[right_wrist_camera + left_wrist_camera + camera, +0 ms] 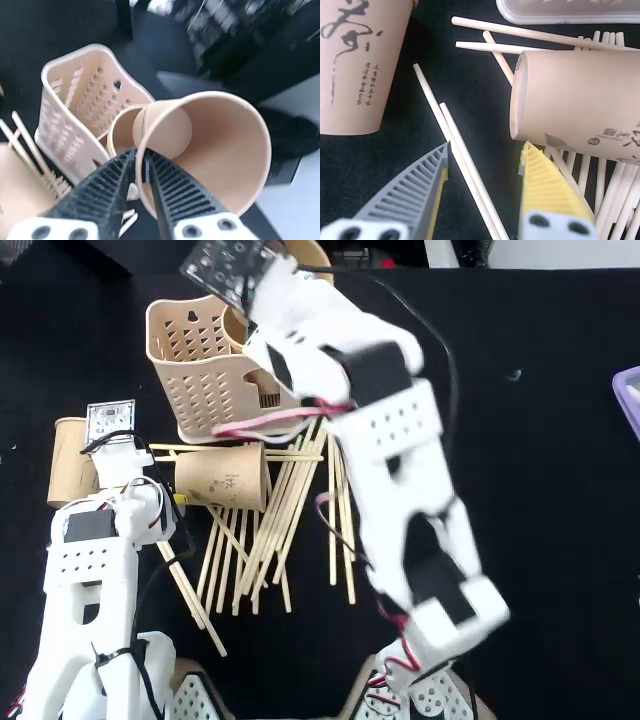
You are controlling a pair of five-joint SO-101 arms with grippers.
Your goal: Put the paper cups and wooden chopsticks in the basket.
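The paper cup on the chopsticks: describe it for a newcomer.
Find the beige basket. Beside it a paper cup lies on its side across the chopsticks; the other loose cup lies off them.

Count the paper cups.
4 paper cups: one lying on the bare table, one lying across the chopsticks, one inside the basket, one held in the right gripper. Others may be hidden.

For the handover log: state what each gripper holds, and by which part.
Right gripper pinches a paper cup by its rim, one finger inside. Left gripper is open, holding nothing.
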